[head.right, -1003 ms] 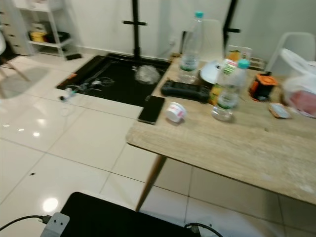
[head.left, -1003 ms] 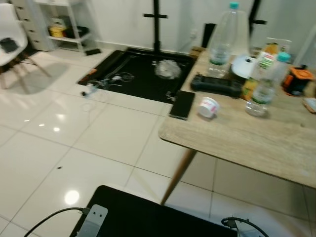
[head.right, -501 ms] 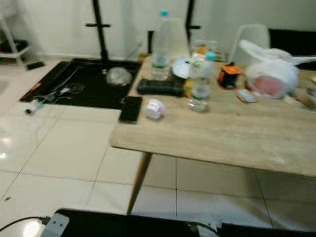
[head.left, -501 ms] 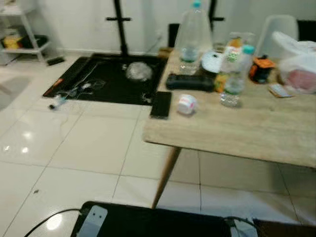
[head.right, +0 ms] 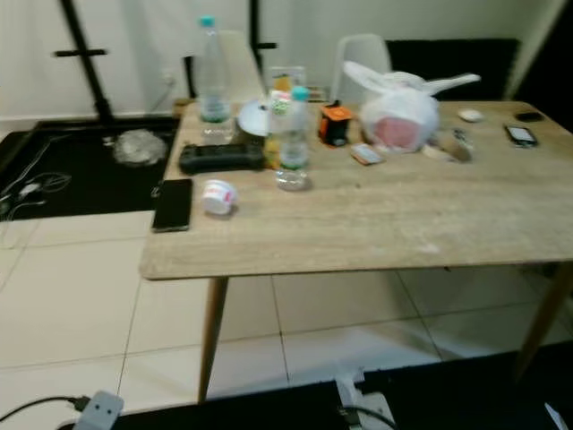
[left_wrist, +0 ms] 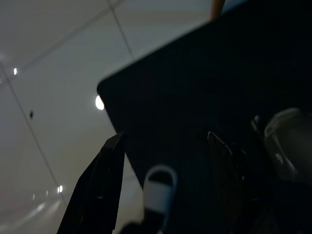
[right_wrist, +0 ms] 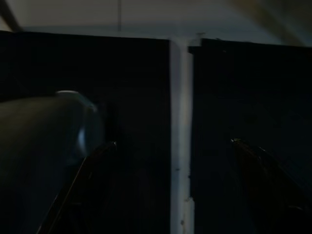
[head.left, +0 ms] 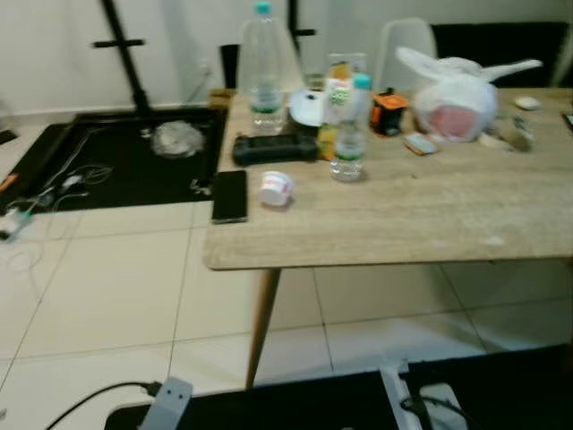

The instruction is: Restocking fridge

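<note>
Bottles wait on the bench (head.right: 376,224): I see a tall bottle (head.right: 212,76) at 11 o'clock and a small bottle (head.right: 293,139) just beside a black box (head.right: 221,159). A phone (head.right: 173,204) and a little cup (head.right: 218,196) lie near the front edge, a white bag (head.right: 398,116) at 1 o'clock. Both arms are moving, left fingers (left_wrist: 95,195) and right fingers (right_wrist: 80,187) spread apart, gripping nothing.

Both eye views are evenly lit, soft and slightly blurred throughout; labels on the bottles (head.right: 293,134) cannot be read. The tiles (head.left: 98,296) have a dull sheen. Both wrist views are very dark and out of focus: by the left gripper (left_wrist: 165,195), small bright glints dot the pale floor (left_wrist: 48,73).
</note>
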